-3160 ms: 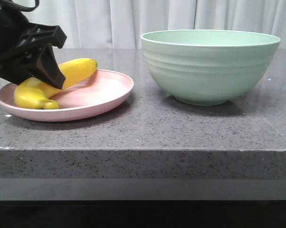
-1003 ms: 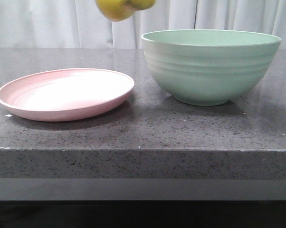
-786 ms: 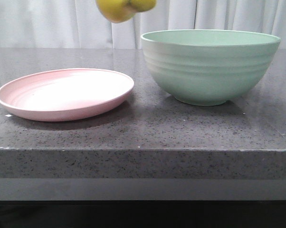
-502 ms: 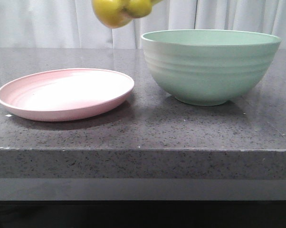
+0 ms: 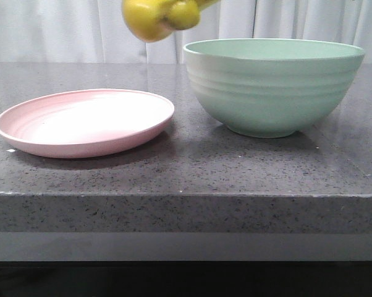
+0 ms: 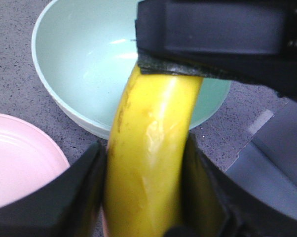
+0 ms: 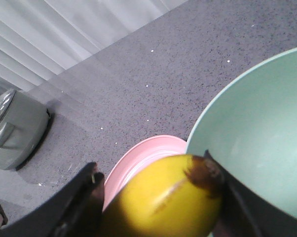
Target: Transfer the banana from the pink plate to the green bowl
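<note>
Since half a second ago we note the banana [image 5: 156, 17], clamped in the left gripper [image 6: 147, 163] and seemingly the right gripper [image 7: 158, 197] too, has dipped slightly toward the green bowl [image 5: 274, 86], pink plate [image 5: 84, 122] left bare, so release looks near.

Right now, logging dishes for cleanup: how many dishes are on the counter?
2. The pink plate sits on the left of the counter, empty. The green bowl stands to its right, apart from it. The front view shows no others.
</note>
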